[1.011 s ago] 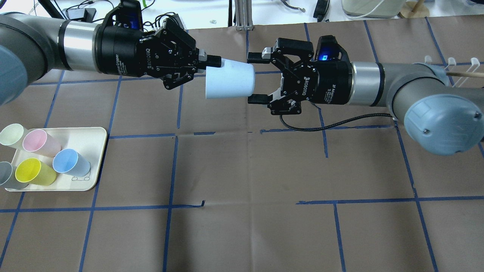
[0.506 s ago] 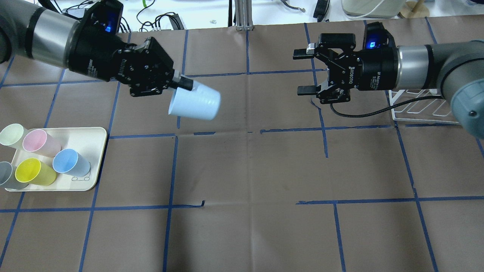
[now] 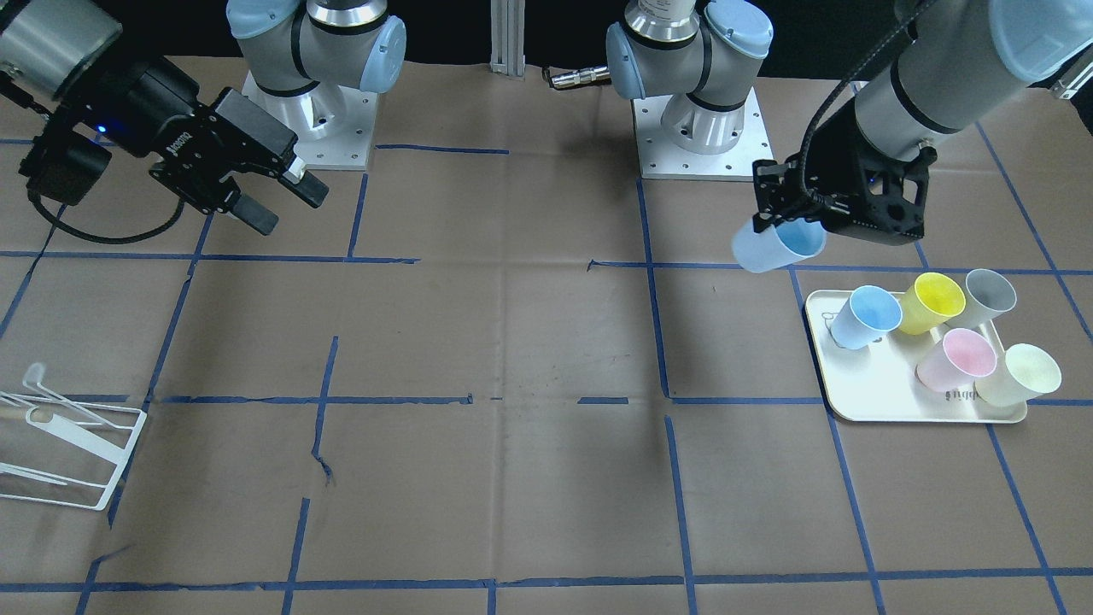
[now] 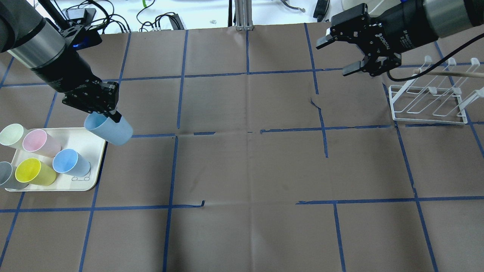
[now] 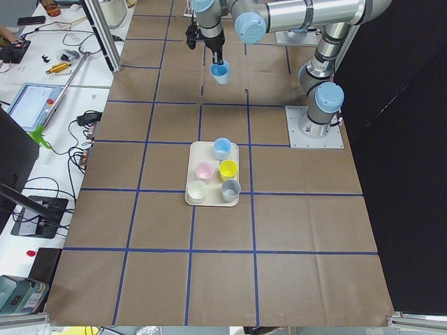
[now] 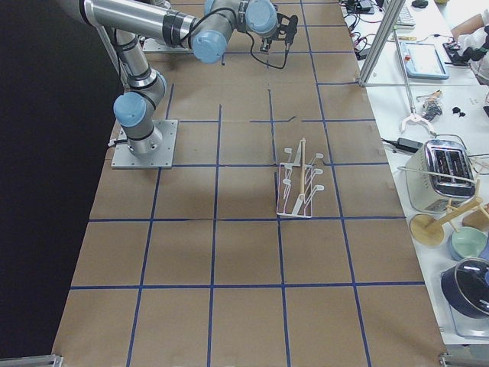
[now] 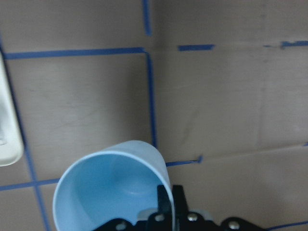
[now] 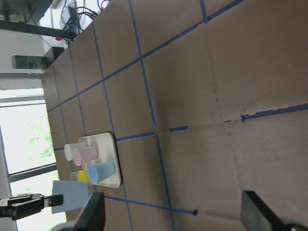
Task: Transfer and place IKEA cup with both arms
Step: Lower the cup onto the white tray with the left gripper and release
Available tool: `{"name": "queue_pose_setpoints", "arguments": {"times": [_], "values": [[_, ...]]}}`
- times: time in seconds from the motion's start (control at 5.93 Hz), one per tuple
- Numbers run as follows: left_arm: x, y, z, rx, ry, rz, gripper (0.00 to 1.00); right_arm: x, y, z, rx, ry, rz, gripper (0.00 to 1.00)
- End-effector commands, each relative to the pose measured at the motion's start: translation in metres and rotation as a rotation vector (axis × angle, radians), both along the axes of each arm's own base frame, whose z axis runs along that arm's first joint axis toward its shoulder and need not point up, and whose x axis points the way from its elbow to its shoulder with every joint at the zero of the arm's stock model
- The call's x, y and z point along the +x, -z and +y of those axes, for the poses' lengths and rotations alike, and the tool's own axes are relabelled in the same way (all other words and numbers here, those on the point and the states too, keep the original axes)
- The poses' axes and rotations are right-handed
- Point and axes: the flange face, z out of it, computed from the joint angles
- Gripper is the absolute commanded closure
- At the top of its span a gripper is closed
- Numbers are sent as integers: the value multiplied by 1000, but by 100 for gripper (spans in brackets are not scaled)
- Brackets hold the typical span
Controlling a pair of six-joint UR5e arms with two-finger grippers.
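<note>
My left gripper (image 4: pixel 113 117) is shut on the rim of a light-blue IKEA cup (image 4: pixel 109 130). It holds the cup tilted in the air, just beyond the far right corner of the cream tray (image 4: pixel 99 151). The held cup also shows in the front view (image 3: pixel 775 247) and the left wrist view (image 7: pixel 108 185), with its bright blue inside visible. A second light-blue cup (image 4: pixel 70 162) stands on the tray. My right gripper (image 4: pixel 336 56) is open and empty, far right at the back of the table, away from the white rack (image 4: pixel 427 110).
The tray (image 3: pixel 871 397) also holds pink (image 3: pixel 958 359), yellow (image 3: pixel 931 303), grey (image 3: pixel 989 295) and pale green (image 3: pixel 1023 374) cups. The rack stands at the right (image 3: pixel 64 444). Brown paper with blue tape lines covers the table.
My left arm swung the cup from the table's middle leftward and down toward the tray. My right gripper, open throughout, drew back to the far right.
</note>
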Motion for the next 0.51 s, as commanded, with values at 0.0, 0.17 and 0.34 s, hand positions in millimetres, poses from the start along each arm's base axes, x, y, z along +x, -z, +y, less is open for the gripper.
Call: {"name": "queue_pose_setpoints", "arguments": {"times": [0.0,0.17,0.34], "values": [[41,69,-57,-55,37,-294,96,24,-25,7,-18,-64,440,0],[51,97,-64,-75,37,-335,96,38,-23,14,-1,-64,603,0],[81,123,-63,-80,-7,-350,96,53,-18,15,14,-58,633,0]]}}
